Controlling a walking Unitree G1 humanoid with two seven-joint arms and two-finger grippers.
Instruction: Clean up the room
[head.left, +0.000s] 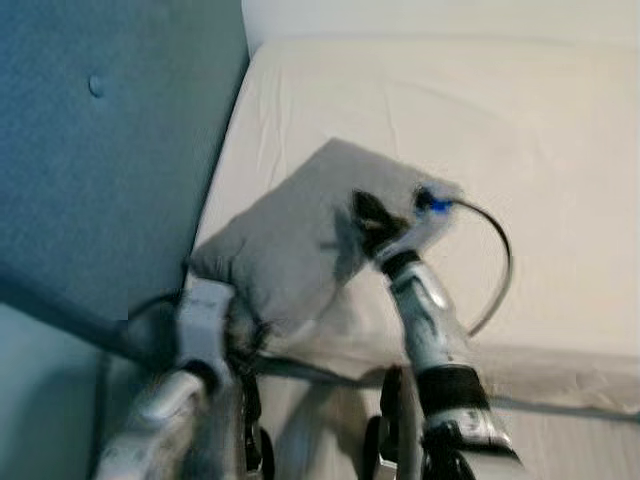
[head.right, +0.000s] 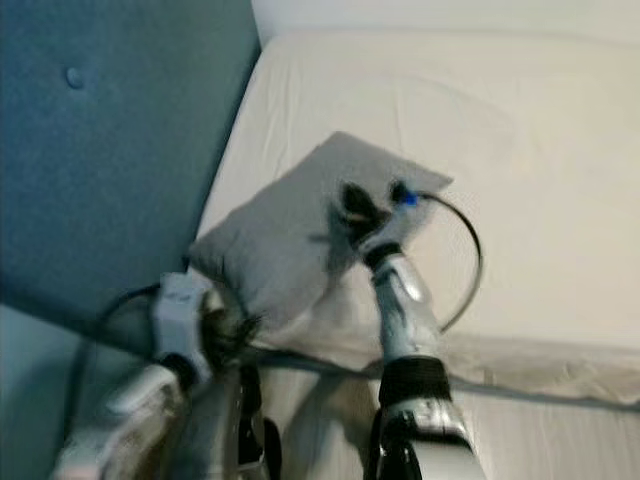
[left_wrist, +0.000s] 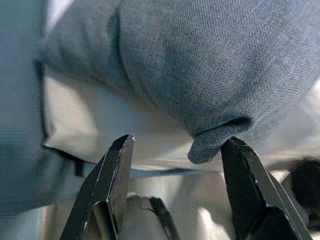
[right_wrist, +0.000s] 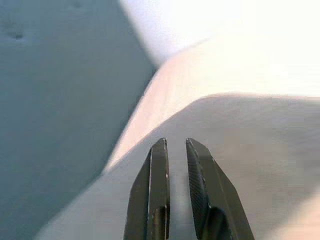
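**Pillow going onto the bed**

The grey pillow (head.left: 300, 235) lies tilted on the near corner of the bed (head.left: 520, 130), beside the blue headboard (head.left: 110, 150). The right end effector (head.left: 368, 218) moves through the air above it, its fingers nearly together with no fabric between them. The left end effector (left_wrist: 175, 165) is spread wide under the pillow's near corner, grasping nothing. To finish well, push the pillow square against the headboard, then withdraw without dragging it. No containers are present.
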